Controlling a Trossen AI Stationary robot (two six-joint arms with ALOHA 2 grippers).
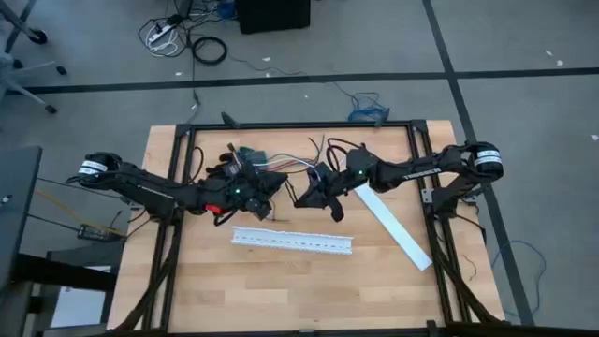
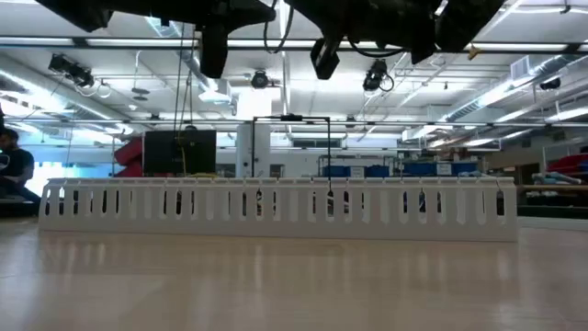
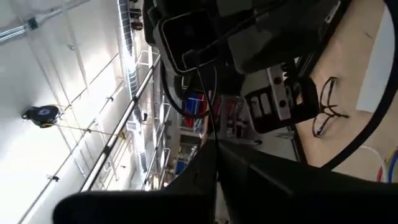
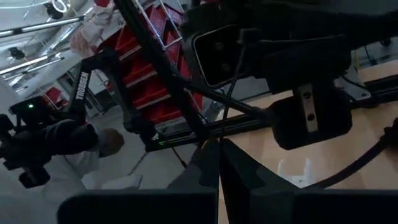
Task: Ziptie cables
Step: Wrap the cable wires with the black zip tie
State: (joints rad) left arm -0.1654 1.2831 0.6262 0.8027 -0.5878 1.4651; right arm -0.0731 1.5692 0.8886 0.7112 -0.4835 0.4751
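Fingers of both arms fill the wrist views, each pair closed to a thin seam around a fine dark line that looks like the ziptie (image 4: 231,68).

- Ziptie: held between the two arms, raised off the surface near its far-edge middle. Each wrist view shows a thin black strand running from the closed fingers toward the other arm. I cannot tell whether it is looped or threaded.
- Cables (image 1: 298,163): thin coloured wires showing between the two arms in the high view, close to the far edge; whether they are bundled or loose I cannot tell.
- Left gripper (image 1: 265,190): left of centre, fingers together on the strap.
- Right gripper (image 1: 311,192): just beside the left one, fingers together on the strap.
- Channel (image 1: 293,241): long white slotted piece lying flat mid-surface, nearer the front edge than the arms; untouched.
- White strip (image 1: 393,225): lying diagonally toward the right edge.
- Surface (image 1: 281,290): pale wood.

Progress, by judgement: strap is picked up and shared by both arms; wrapping the wires, threading the tail and pulling tight appear left.
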